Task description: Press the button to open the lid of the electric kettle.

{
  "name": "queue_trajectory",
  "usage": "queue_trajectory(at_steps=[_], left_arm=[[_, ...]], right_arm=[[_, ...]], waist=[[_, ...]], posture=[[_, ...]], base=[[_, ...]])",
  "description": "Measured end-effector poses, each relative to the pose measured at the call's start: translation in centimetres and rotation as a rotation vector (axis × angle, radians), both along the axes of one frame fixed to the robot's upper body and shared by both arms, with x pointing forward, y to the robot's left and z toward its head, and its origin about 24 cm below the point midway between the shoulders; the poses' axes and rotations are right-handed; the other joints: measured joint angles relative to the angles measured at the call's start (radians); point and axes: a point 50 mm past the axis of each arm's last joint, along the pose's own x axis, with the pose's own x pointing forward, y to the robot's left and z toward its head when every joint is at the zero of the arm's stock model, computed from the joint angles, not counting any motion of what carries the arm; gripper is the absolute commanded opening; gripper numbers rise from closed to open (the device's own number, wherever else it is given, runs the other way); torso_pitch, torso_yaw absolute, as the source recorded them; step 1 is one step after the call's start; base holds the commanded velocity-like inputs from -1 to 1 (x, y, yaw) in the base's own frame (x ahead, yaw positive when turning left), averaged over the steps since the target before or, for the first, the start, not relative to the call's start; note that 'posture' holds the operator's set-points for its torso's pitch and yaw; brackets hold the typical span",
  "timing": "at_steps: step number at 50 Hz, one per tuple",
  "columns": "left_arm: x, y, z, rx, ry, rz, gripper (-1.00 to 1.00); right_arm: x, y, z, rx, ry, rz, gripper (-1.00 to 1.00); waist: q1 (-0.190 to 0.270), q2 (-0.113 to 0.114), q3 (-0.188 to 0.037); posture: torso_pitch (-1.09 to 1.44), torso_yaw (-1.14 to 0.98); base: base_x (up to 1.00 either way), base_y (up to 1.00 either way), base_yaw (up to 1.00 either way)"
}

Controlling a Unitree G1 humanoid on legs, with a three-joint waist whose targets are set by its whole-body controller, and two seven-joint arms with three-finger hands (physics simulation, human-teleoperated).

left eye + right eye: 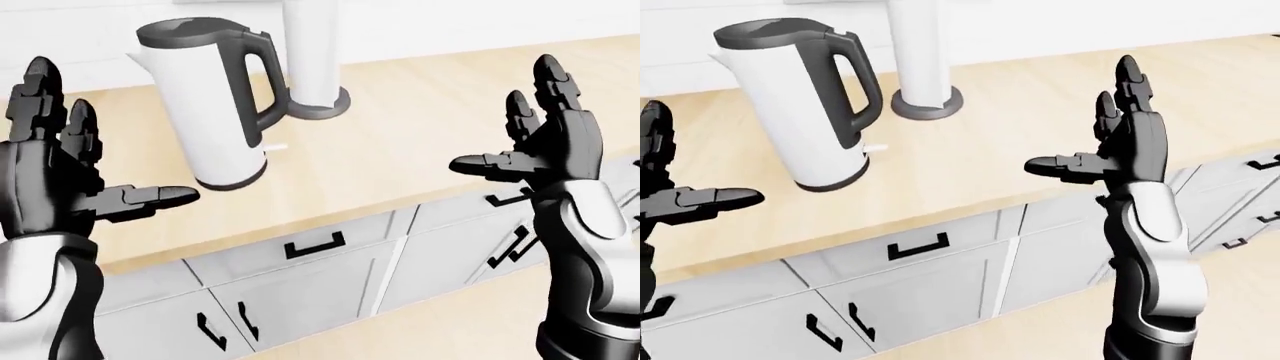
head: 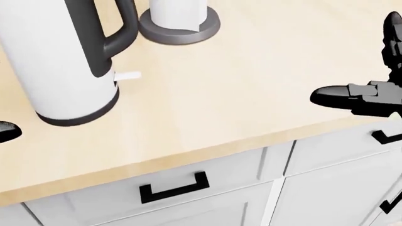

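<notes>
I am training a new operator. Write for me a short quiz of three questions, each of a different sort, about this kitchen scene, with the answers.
1. True or false: the lid of the electric kettle is shut.
2. What touches the kettle? A) the left hand B) the right hand C) neither
3. Fill in: on the counter, the grey-based white cylinder stands to the kettle's ____ in the left-eye view.

Key: 1 true; 2 C, both hands are open and apart from it; 3 right.

a kitchen: wooden counter (image 1: 420, 142), white cabinet drawers (image 1: 300, 251), kettle (image 1: 215, 112).
</notes>
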Motion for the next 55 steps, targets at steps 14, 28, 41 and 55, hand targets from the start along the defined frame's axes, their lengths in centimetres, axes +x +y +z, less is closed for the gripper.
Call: queue_trajectory(at_steps=[14, 28, 41, 55], left_arm=[[-1.4, 2.2, 2.0, 0.015, -0.023, 0.081, 1.0], [-1.9, 2.0, 3.4, 0.048, -0.038, 0.053, 1.0], [-2.2, 2.7, 3.5, 0.038, -0.038, 0.095, 1.0], [-1.9, 2.0, 3.5, 0.048, -0.037, 0.05, 1.0]], right_arm=[[0.2, 0.2, 1.0, 0.005, -0.001, 0.024, 1.0], [0.1, -1.1, 1.5, 0.01, -0.013, -0.038, 1.0], [0.3, -0.2, 1.2, 0.008, 0.003, 0.012, 1.0], [0.2, -1.1, 1.5, 0.01, -0.005, -0.039, 1.0]], waist=[[0.017, 0.102, 0.0], [-0.001, 0.002, -0.003], [0.014, 0.093, 0.002], [0.001, 0.009, -0.003]], posture=[[0.0, 0.0], [0.0, 0.0], [0.0, 0.0], [0.0, 0.0]], base=[[0.1, 0.1, 0.0], [0.1, 0.1, 0.0], [0.1, 0.1, 0.0], [0.1, 0.1, 0.0]])
